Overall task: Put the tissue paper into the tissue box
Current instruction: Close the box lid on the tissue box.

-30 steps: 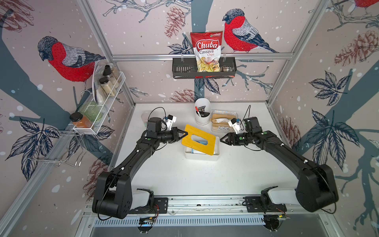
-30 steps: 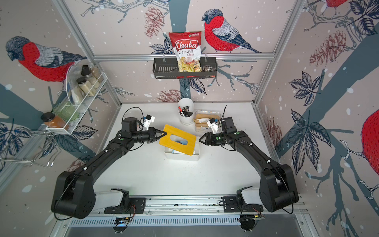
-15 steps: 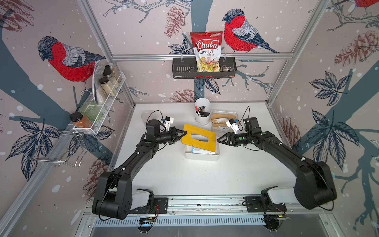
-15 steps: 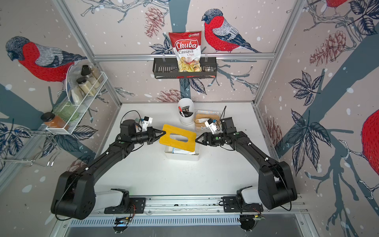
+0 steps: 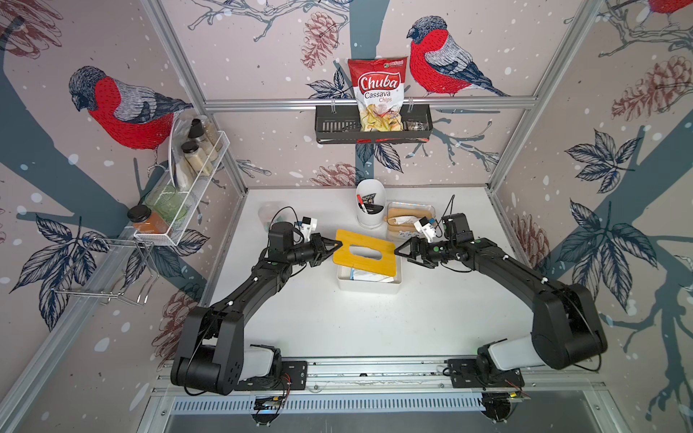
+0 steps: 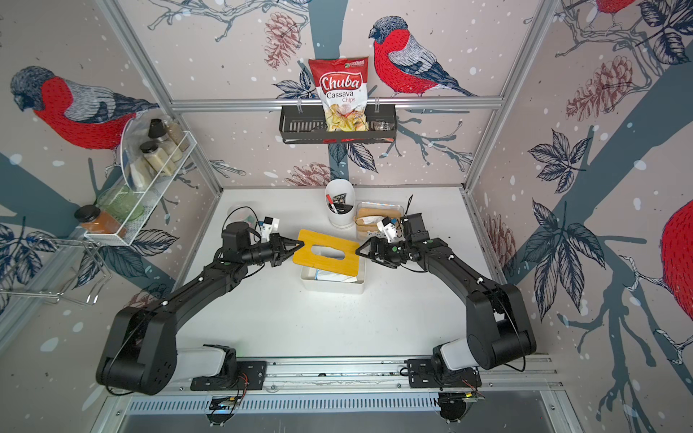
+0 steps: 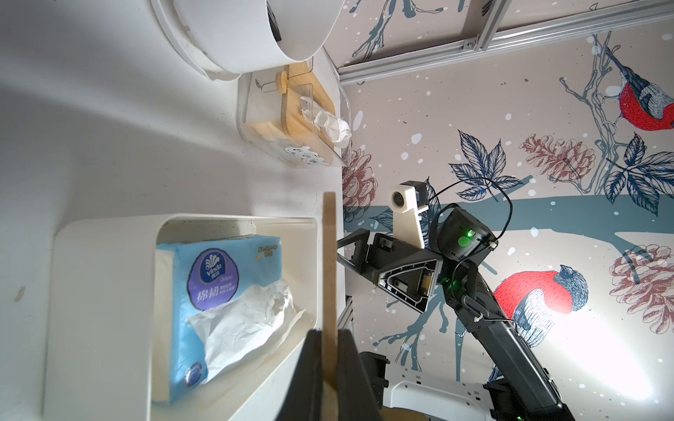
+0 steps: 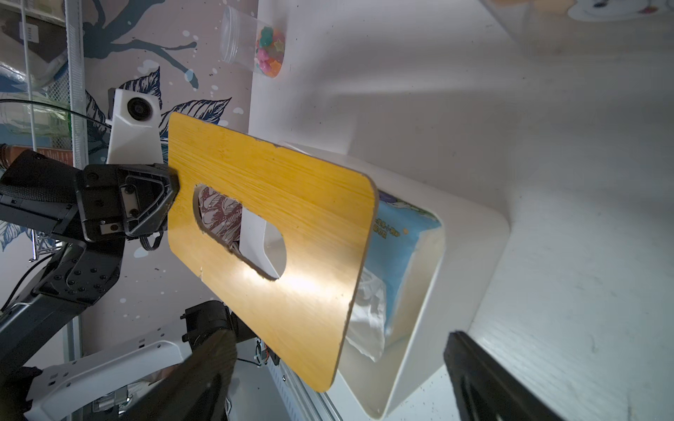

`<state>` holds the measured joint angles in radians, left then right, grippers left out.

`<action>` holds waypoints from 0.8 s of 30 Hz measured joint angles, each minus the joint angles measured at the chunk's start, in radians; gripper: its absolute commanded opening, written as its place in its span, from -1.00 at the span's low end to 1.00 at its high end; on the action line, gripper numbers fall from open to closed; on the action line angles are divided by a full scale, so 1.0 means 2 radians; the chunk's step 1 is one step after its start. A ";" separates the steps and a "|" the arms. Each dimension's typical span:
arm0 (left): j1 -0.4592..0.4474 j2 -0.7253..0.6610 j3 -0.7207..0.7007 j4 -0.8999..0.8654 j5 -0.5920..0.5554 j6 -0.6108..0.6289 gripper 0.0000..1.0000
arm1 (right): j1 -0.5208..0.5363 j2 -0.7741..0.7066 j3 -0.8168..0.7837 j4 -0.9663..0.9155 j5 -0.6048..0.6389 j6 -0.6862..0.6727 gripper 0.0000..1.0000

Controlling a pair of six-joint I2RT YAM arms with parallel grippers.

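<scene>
Right wrist view: left gripper (image 8: 172, 187) pinches slotted yellow bamboo lid (image 8: 302, 204) over white tissue box (image 8: 474, 237); right gripper (image 5: 401, 254) spread.

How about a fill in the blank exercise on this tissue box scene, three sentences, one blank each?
1. The left gripper is ____ on one edge of the wooden lid.
2. The right gripper, at the lid's opposite end, has its jaws ____.
3. The tissue pack lying in the white box has a ____ wrapper.

Missing words: shut, open, blue.
</scene>
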<state>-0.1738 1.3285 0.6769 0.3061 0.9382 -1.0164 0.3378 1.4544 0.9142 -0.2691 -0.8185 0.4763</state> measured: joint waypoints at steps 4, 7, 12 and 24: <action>0.000 0.002 0.002 -0.002 0.000 0.008 -1.00 | 0.000 0.003 -0.001 0.007 -0.001 0.012 1.00; 0.000 0.005 0.002 -0.003 0.000 0.011 -1.00 | 0.000 0.006 -0.001 0.014 -0.003 0.022 1.00; 0.000 0.011 0.002 -0.002 -0.001 0.011 -1.00 | 0.003 0.013 -0.001 0.014 -0.002 0.026 1.00; -0.006 0.021 -0.003 0.007 -0.002 0.002 -1.00 | 0.019 0.028 -0.006 0.027 0.013 0.038 1.00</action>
<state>-0.1860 1.3708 0.6708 0.3202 0.9344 -1.0134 0.3756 1.5097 0.9020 -0.2150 -0.7921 0.5518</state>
